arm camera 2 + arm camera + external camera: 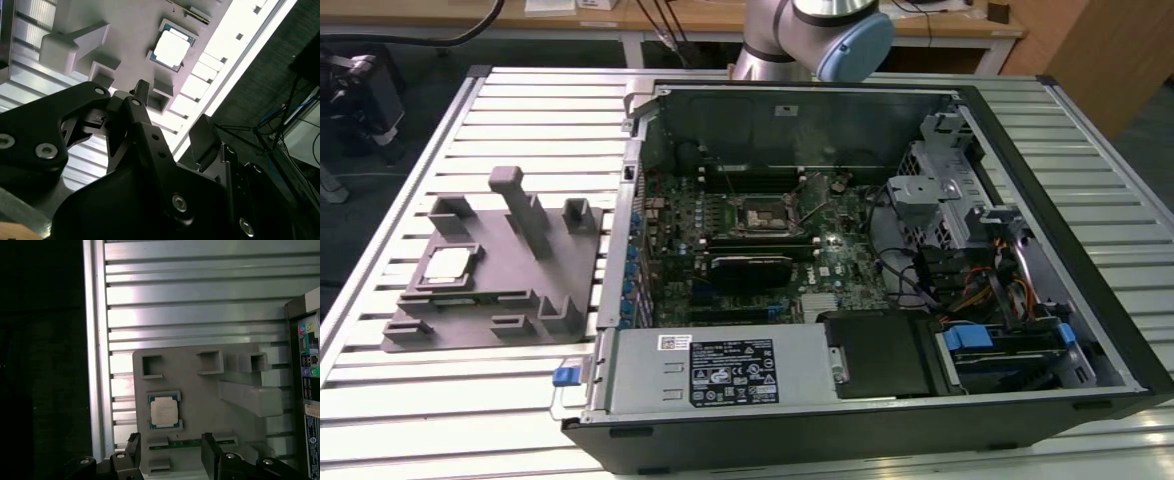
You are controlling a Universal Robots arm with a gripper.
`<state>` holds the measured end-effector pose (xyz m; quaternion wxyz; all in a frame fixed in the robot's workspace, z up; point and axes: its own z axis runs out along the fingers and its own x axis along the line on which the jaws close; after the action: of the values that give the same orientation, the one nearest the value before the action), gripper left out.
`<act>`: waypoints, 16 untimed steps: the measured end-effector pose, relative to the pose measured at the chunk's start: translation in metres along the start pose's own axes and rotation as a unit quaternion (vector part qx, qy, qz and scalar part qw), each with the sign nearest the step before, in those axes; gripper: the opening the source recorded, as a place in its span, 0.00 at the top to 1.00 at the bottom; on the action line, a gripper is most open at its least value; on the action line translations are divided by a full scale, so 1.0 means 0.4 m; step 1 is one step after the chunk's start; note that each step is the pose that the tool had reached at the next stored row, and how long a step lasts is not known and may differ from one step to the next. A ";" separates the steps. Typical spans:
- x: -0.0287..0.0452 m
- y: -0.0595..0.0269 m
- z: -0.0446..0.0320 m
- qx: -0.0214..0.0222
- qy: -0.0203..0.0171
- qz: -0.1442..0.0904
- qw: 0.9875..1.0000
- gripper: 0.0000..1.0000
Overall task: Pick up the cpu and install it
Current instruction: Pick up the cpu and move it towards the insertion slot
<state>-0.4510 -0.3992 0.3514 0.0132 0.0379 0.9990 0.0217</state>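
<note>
Nothing of the task is done yet, as far as the pictures show: neither the pick-up nor the install. The cpu [447, 265] lies flat in its square recess on the grey holder tray [520, 300]. The tray rests on the slatted bench [400, 400], at the exterior view's left, just beside the open computer case [1067, 300]. Inside the case, the black-framed motherboard socket [757, 212] looks unfilled, well apart from the chip.

The pincer [170, 438] hangs above the tray, released and partly open. In the first wrist view its two black fingers [210, 452] stand apart with nothing between them and touch nothing. The cpu sits just beyond the fingertips, beside the green memory stick [192, 442] in its slot.
</note>
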 end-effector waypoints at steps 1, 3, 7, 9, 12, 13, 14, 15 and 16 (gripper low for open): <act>0.000 0.000 0.002 0.000 0.000 0.000 1.000 0.40; 0.000 0.000 0.004 0.000 0.000 0.000 1.000 0.40; 0.000 0.000 0.010 0.000 0.000 0.000 1.000 0.40; 0.000 -0.001 0.013 0.000 0.000 0.000 1.000 0.40; 0.000 -0.001 0.017 0.000 0.000 0.000 1.000 0.40; 0.000 -0.001 0.019 0.000 0.000 0.000 1.000 0.40; 0.001 -0.001 0.020 0.000 0.000 0.000 1.000 0.40; 0.001 -0.001 0.021 0.000 0.000 0.000 1.000 0.40; 0.001 -0.001 0.023 0.000 0.000 0.000 1.000 0.40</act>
<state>-0.4510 -0.3992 0.3424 0.0132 0.0379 0.9990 0.0217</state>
